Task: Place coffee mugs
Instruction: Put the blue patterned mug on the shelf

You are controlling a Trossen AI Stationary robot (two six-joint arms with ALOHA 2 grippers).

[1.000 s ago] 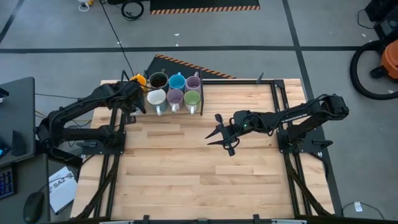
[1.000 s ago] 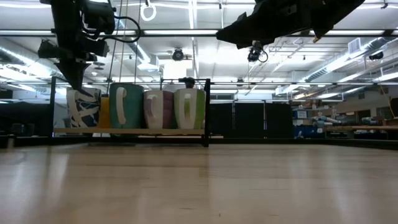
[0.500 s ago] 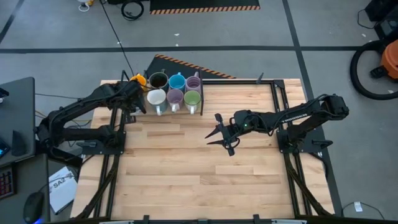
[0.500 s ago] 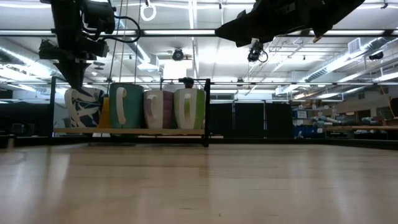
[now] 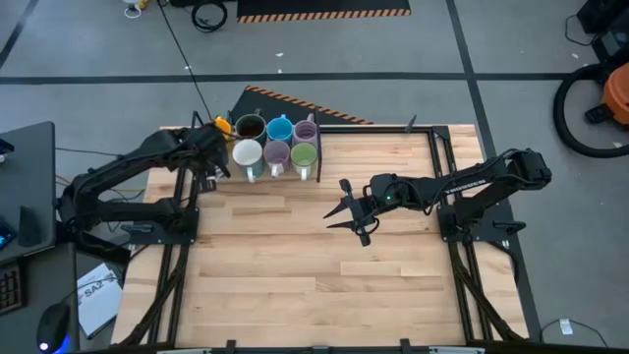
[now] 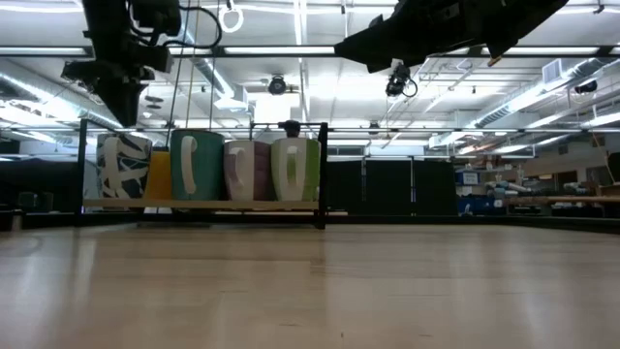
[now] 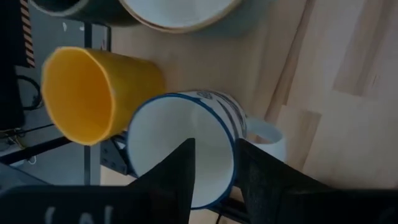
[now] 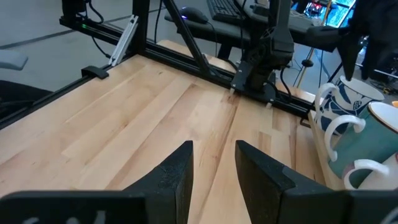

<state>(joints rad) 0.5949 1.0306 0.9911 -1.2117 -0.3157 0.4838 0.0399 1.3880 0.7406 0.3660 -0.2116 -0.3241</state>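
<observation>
Several coffee mugs stand upright in two rows on a low shelf at the table's far left: dark brown, blue, lilac, white, lilac, green and orange. A white mug with a blue pattern stands at the left end, next to the orange one. My left gripper hangs open just above this mug's rim, one finger over the inside, one over the outside. My right gripper hangs open over the table's middle, nothing between its fingers.
A black post closes the shelf's right end. Black frame rails run along the table's edges. Bare wood stretches over the middle and near half of the table. A striped mat lies beyond the far edge.
My left gripper has gone up off the patterned mug: its tip was down at the mug's rim and now hangs clear above it. The mug stays upright on the shelf where it was.
</observation>
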